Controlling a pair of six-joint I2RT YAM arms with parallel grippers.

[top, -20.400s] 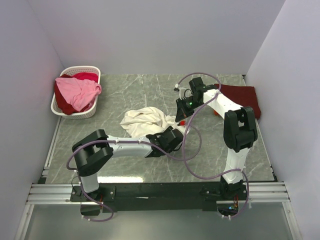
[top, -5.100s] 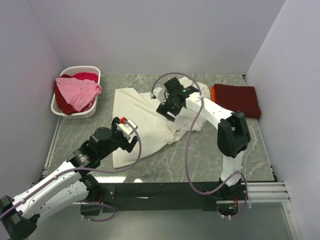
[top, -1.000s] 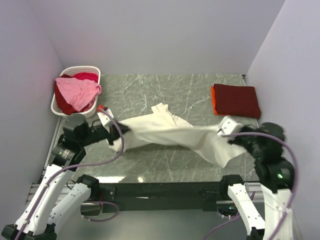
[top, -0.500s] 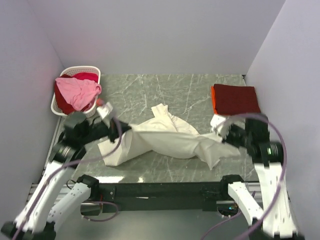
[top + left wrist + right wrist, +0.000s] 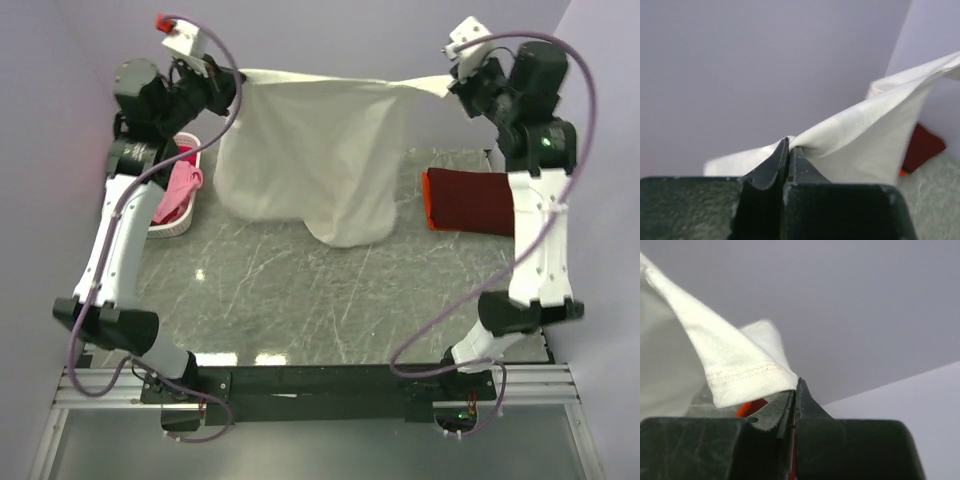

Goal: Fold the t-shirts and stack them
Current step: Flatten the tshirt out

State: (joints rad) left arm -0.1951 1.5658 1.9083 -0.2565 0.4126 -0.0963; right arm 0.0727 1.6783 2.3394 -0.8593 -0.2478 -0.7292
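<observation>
- The large cream-white soft cloth t-shirt (image 5: 320, 160) hangs spread like a curtain above the far half of the grey-green marbled worktop (image 5: 300, 290); its cloth is plain, with soft vertical folds.
- Its long axis runs left to right: the top edge is pulled nearly taut and level between the two raised arms, and the body drops straight down from it.
- The lower edge is uneven, rounded at the left and sagging lowest right of the middle; I cannot tell whether it touches the worktop.
- The left gripper (image 5: 232, 88) is clamped on the shirt's top left corner; the left wrist view shows its black fingers (image 5: 775, 165) pressed together with cloth bunched at their tips.
- The right gripper (image 5: 455, 88) is pinched tight on the top right corner; the right wrist view shows a stitched hem (image 5: 745, 372) caught between its tips.
- A dark red t-shirt folded into a flat rectangle (image 5: 478, 200) lies at the right of the worktop, long side left to right, an orange strip along its left edge.
- A pink crumpled t-shirt (image 5: 178, 188) sits in the white plastic slatted basket (image 5: 172, 228) at the far left, partly behind the left arm.
</observation>
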